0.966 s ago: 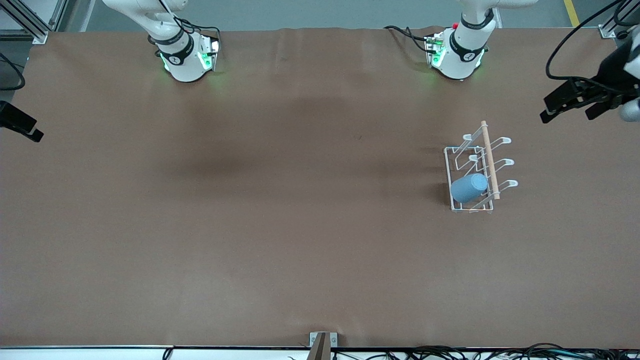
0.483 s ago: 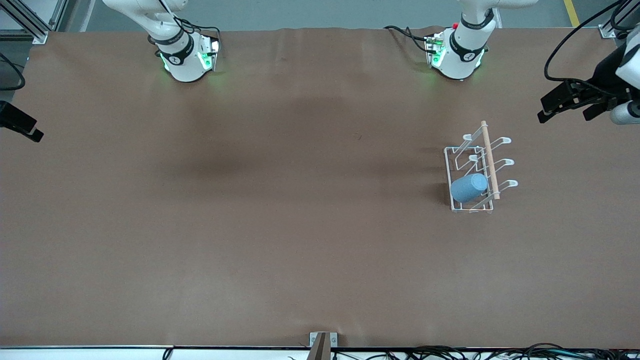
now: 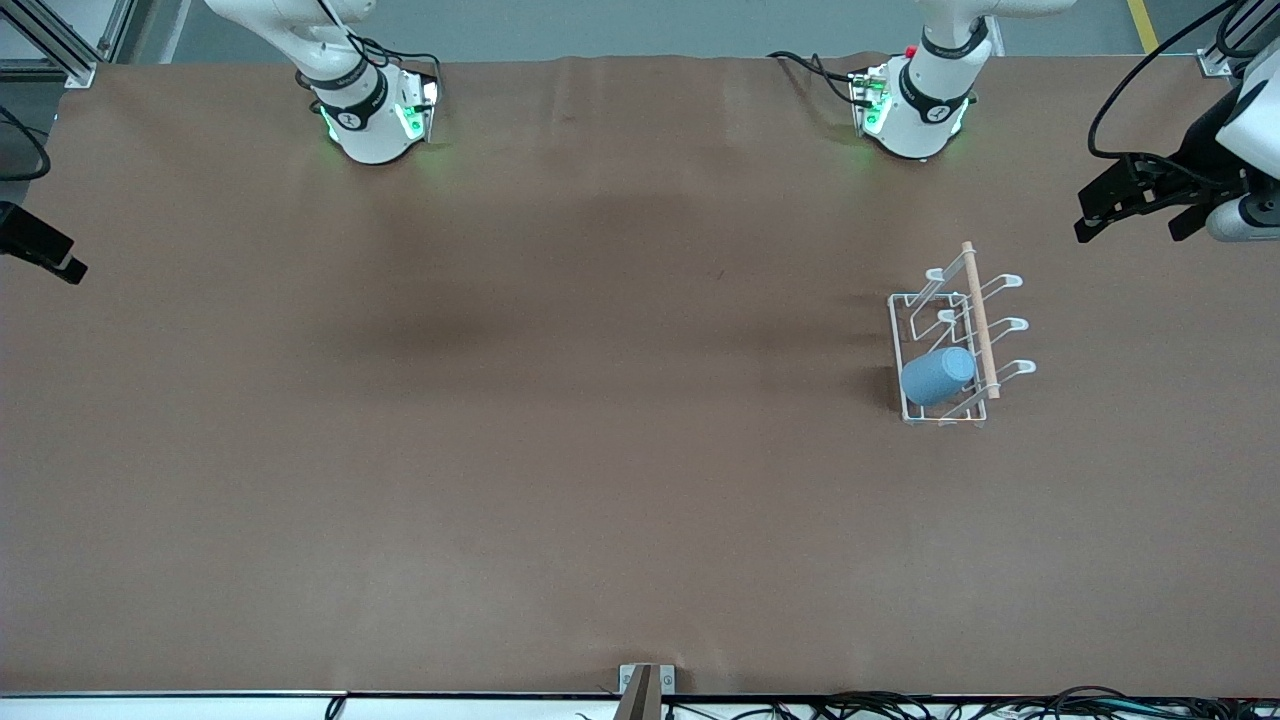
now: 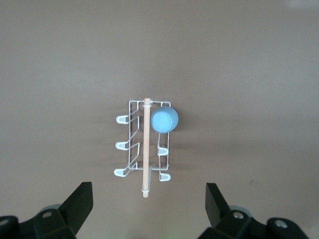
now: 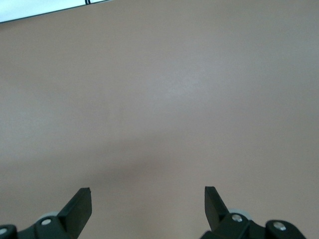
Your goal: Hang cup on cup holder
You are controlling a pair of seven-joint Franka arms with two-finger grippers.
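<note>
The light-blue cup [image 3: 937,376] [image 4: 164,120] hangs tilted on a prong of the white wire cup holder [image 3: 978,310] [image 4: 146,144]. It sits at the holder's end nearest the front camera, on the side toward the right arm. My left gripper [image 3: 1130,232] [image 4: 148,191] is up in the air and open, holding nothing. It hovers past the rack toward the left arm's end of the table. My right gripper [image 3: 45,255] [image 5: 148,191] waits open over bare table at the right arm's end.
Brown cloth covers the table [image 3: 600,450]. The two arm bases [image 3: 370,115] [image 3: 915,110] stand along the edge farthest from the front camera. Cables [image 3: 1000,705] and a small bracket [image 3: 645,685] lie at the nearest edge.
My left gripper has drifted slightly toward the robots' edge of the table. The cup, the rack and the right arm have not moved.
</note>
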